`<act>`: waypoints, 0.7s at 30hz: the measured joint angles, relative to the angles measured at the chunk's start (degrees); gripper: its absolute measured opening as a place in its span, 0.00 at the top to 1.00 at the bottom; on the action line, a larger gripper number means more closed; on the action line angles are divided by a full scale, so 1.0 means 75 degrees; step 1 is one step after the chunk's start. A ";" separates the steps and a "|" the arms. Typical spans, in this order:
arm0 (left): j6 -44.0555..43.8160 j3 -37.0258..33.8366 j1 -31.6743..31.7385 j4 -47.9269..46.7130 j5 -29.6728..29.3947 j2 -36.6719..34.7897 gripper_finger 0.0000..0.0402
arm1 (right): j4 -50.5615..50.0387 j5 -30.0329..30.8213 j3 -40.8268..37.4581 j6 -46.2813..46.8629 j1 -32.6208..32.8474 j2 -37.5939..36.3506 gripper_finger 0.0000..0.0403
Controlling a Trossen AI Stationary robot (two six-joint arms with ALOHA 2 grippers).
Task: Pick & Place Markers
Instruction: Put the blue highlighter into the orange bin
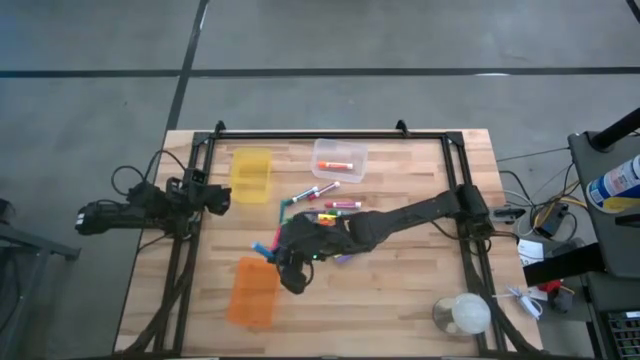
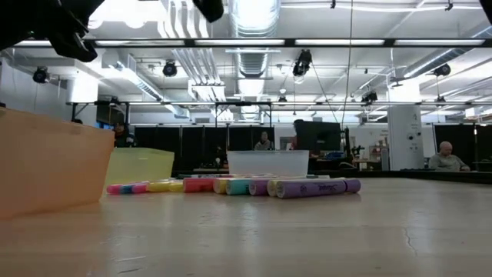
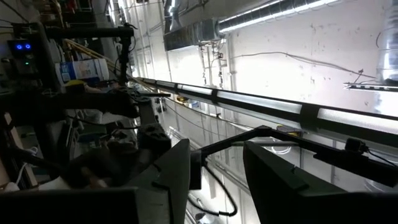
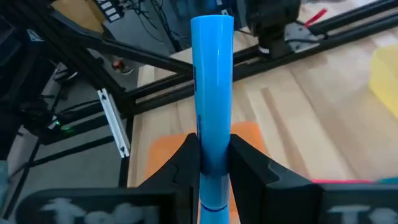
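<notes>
I'd carry the blue marker (image 4: 211,93) squarely over the orange bin (image 1: 252,291) at the table's (image 1: 400,290) near-left before letting go, so it drops inside and not on the rim. My right claw (image 4: 211,163) is clenched on that marker's lower barrel, up high just beyond the bin's far edge. My left claw (image 3: 216,171) is parked over the table's left side, fingers apart and empty.

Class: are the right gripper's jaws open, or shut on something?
Shut on a blue marker: the right gripper pinches its barrel from both sides.
</notes>
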 joint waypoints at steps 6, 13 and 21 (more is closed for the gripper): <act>-0.0070 0.0075 -0.0012 -0.0008 0.0360 -0.0006 0.64 | 0.0168 -0.0231 0.0227 0.0297 0.0017 0.0313 0.86; 0.1421 0.0493 -0.0064 -0.0224 0.1195 0.0213 0.64 | -0.0518 0.0022 0.1166 0.0380 -0.0006 0.0277 0.86; 0.3776 0.1527 -0.0076 -0.0295 0.1207 0.1369 0.64 | -0.1422 0.0862 0.2284 0.0822 -0.0143 0.0259 0.86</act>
